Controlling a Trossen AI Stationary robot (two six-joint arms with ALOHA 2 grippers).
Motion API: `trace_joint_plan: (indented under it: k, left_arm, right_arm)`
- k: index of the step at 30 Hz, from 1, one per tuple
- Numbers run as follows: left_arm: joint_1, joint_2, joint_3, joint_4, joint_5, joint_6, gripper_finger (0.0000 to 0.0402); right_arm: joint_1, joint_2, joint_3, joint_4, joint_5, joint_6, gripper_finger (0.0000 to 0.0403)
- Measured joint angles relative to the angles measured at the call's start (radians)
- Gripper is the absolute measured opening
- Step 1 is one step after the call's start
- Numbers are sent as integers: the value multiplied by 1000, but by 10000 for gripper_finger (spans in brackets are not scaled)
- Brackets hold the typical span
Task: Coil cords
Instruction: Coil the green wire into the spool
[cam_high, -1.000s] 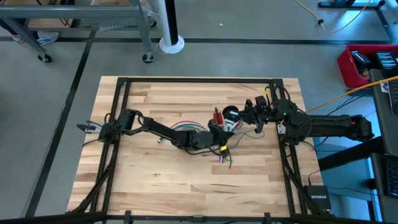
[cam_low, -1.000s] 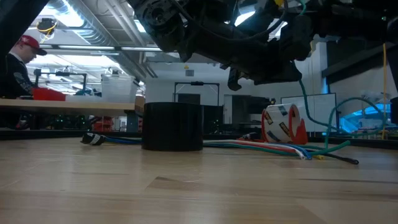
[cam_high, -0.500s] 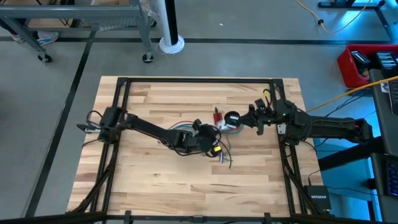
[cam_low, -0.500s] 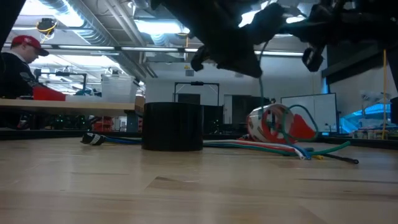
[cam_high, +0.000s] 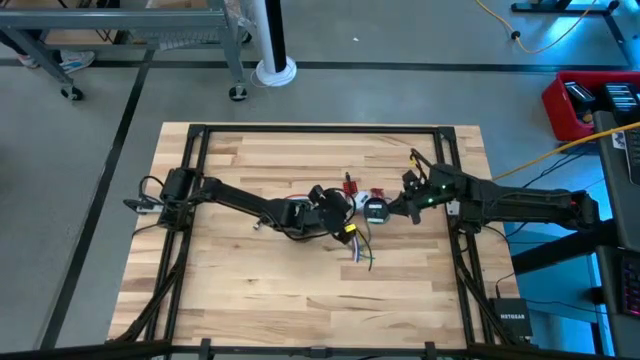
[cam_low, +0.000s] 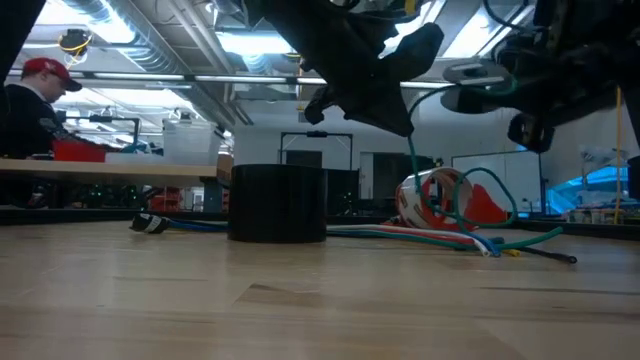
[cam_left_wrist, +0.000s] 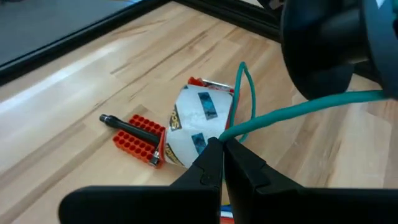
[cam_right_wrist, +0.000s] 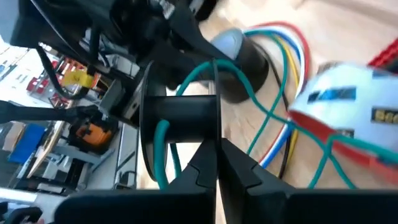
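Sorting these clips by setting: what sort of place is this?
Probably a robotics lab or workshop: a wooden table on a bare concrete floor, a wheeled metal rack behind, and a person at a far bench.

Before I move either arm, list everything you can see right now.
green cord: one, teal-green, looping over the tape roll up to the spool
spool: one, black, raised mid-table, cord wound on it
tape roll: one, white with blue marks, mid-table
red block: one, beside the tape roll, a black tool lying on it
wire bundle: one, red, white, blue and green, flat on the table
black cylinder: one, standing on the table
table: one, light wood
person: one, red cap, far background
left claw: shut on the green cord
right claw: shut, at the spool
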Motion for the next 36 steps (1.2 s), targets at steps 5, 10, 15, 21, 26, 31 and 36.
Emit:
trace_joint_plan:
  k: [5, 10, 15, 21, 26, 31, 36]
  left_arm:
    - [0, 0, 0, -53, 20, -45, 0]
    - [1, 0, 0, -64, 124, -118, 0]
    - [7, -31, 0, -83, 242, -181, 0]
    - [44, -90, 0, -74, 327, -206, 0]
    - [92, -99, 0, -65, 392, -294, 0]
    - [124, -91, 0, -67, 513, -391, 0]
    - [161, -91, 0, -72, 736, -474, 0]
  right_arm:
    - [0, 0, 0, -57, -58, 25, 3]
    - [0, 0, 0, -114, -78, 52, 3]
    - [1, 1, 0, -177, -82, 52, 3]
    - [1, 1, 0, -207, -89, 53, 3]
    - [1, 4, 0, -194, -83, 53, 3]
    - [1, 8, 0, -201, -13, 52, 3]
    - [1, 8, 0, -207, 74, 71, 3]
